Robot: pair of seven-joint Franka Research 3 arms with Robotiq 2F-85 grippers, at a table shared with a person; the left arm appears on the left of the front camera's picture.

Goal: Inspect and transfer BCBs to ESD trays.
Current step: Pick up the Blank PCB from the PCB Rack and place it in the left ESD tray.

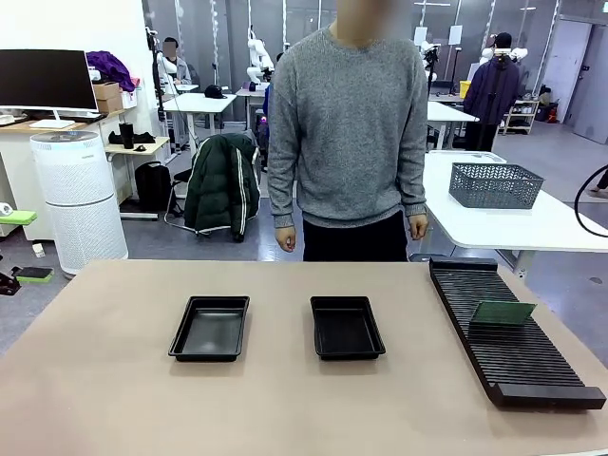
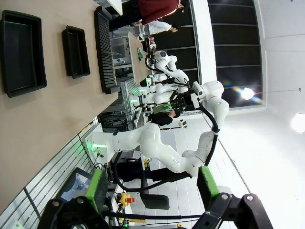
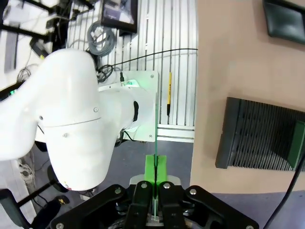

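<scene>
While the right gripper [image 3: 155,185] is clamped shut on a BCB [image 3: 156,129], seen edge-on with its long axis running out along the fingers, the ESD trays [image 1: 348,356] lie at the middle of the desk [image 1: 104,389], past the rack [image 1: 518,356]. Left gripper [image 2: 152,191] gapes wide, empty.

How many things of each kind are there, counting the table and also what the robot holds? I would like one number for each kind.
Black trays: 2
Slotted rack: 1
Circuit boards: 2, one standing in the rack, one held edge-on in the right gripper
Total: 5
</scene>
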